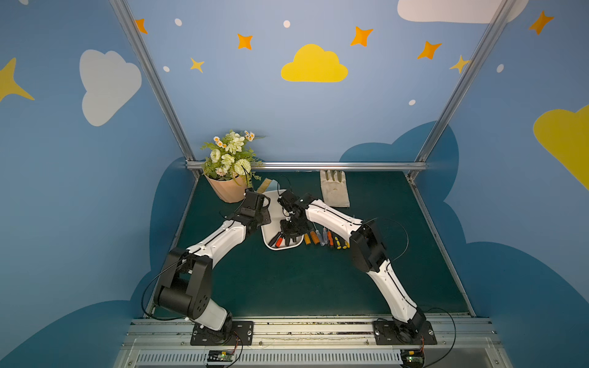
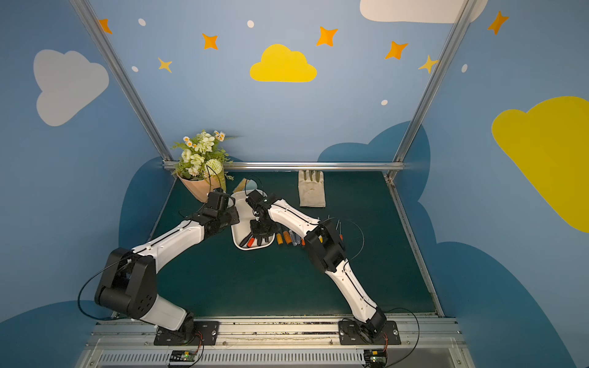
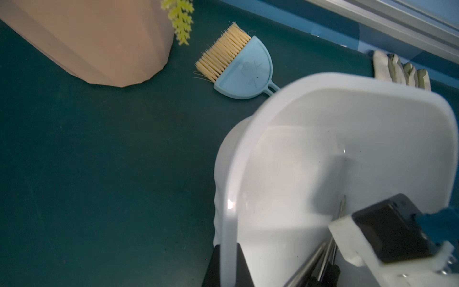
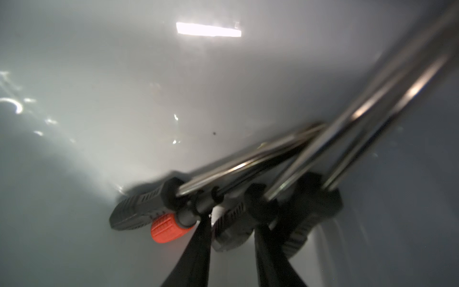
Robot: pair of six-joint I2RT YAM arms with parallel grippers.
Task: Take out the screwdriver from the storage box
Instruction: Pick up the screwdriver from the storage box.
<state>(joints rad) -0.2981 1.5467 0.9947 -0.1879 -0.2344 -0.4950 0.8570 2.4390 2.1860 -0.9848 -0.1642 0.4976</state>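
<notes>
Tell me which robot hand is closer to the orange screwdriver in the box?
Right. The right gripper is in the storage box, just beside the orange screwdriver; the left gripper pinches the box's rim farther away.

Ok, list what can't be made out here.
- How many screwdrivers lie in the storage box: overlapping in the right wrist view.
- Row of screwdrivers beside the box: partly behind the right arm.
</notes>
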